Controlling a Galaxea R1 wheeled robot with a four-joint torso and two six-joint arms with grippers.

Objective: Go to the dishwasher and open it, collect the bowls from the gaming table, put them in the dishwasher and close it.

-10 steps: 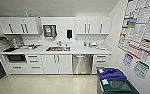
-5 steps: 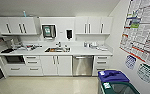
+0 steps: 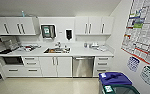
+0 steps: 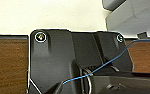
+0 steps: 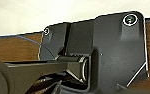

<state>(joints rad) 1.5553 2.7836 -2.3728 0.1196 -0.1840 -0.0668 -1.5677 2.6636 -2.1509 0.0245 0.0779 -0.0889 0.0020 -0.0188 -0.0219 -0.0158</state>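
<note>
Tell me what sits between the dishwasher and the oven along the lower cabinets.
In the head view, between the dishwasher and the black-fronted oven stand a stack of white drawers and a pair of white cabinet doors under the sink.

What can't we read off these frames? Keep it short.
- Dishwasher inside: head view, its steel door is shut.
- Counter clutter left of the sink: head view, too small and blurred to name.
- Wall posters: head view, text blurred, cut off by the edge.
- Bins: head view, cut by the lower edge, contents hidden.
- Gripper fingers: both wrist views, the robot's dark plate blocks them.
</note>
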